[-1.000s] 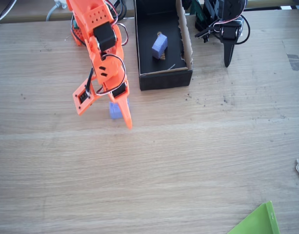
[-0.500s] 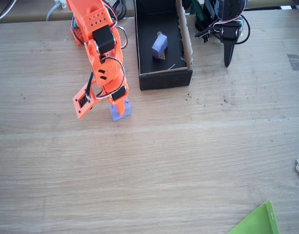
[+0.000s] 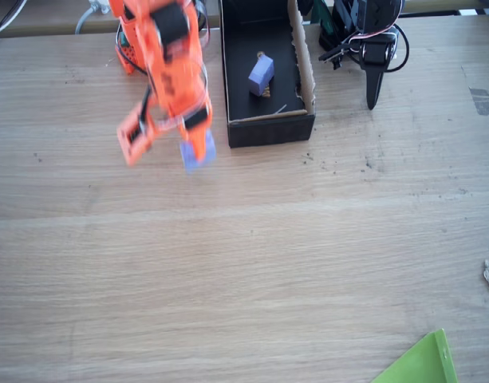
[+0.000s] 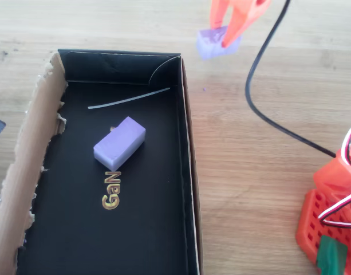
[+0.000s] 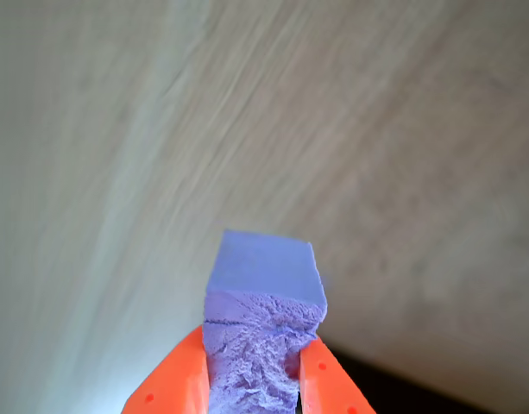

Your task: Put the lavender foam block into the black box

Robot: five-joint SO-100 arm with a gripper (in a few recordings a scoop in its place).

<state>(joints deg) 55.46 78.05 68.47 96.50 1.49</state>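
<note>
The lavender foam block (image 5: pixel 260 332) is sitting pinched between the orange jaws of the gripper (image 3: pixel 198 150), its rough crumbly face turned toward the wrist view. I am reading it as lifted off the wooden surface (image 3: pixel 252 271), just beside the outer wall of the black box (image 4: pixel 188 172) but not over it. Pickup looks done; carrying over the wall and releasing inside are what I am judging left. A second, smoother lavender block (image 4: pixel 119 144) is already lying on the box floor, near a thin pale sliver (image 4: pixel 128 98).
</note>
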